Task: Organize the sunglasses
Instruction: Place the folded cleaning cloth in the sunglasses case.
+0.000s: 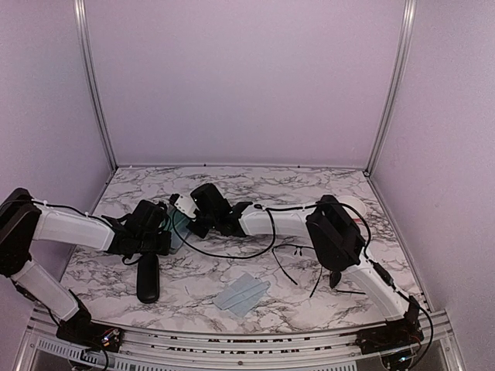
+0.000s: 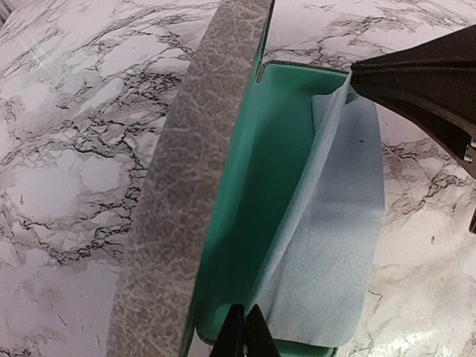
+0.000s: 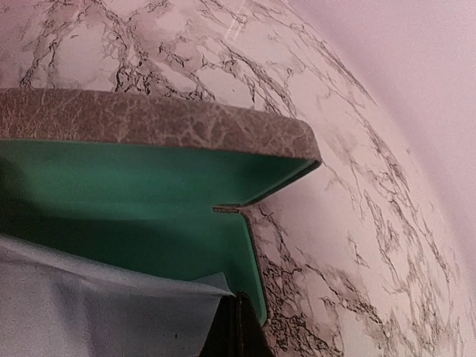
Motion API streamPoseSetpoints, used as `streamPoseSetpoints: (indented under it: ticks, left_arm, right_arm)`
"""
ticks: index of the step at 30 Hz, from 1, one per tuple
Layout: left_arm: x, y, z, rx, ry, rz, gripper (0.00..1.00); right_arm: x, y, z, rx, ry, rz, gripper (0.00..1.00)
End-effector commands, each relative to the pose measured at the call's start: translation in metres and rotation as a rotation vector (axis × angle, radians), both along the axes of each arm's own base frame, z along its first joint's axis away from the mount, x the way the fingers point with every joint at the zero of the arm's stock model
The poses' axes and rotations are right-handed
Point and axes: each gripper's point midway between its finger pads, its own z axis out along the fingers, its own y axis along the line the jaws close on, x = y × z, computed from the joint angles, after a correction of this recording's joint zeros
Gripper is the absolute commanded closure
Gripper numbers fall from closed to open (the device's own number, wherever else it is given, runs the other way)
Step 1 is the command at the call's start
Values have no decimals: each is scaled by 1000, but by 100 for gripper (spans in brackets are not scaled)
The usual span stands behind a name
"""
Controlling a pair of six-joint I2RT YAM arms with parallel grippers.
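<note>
While left fingers (image 2: 232, 338) and right fingers (image 3: 223, 338) sit closed at the grey case (image 2: 186, 186), sunglasses (image 1: 294, 251) right of it look flimsy: grip the bridge.

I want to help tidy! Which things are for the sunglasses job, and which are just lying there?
For the job:
the thin wire sunglasses
the open grey case

Just lying about, for now:
the black oval case
the loose blue cloth

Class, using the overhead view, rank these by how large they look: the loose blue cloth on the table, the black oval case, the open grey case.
1. Blue cloth
2. Black oval case, somewhat smaller
Unranked: Grey case. It is mostly hidden from this camera and only a sliver shows.
</note>
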Motion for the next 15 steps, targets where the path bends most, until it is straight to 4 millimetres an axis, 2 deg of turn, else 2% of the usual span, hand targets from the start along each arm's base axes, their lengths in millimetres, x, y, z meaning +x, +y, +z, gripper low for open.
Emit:
streamPoseSetpoints:
  ticks: [1,10,15]
  left_arm:
    - [-6,20,-12,106,53,38,98]
    - [-4,21,-12,119,47,49,98]
    - [-3,21,-15,127,54,48,96]
  right_arm:
    - [24,-4,15,54,-41,-72,99]
    - [25,-2,13,82,-31,-89,99]
    - [27,-2,13,95,-36,-99,94]
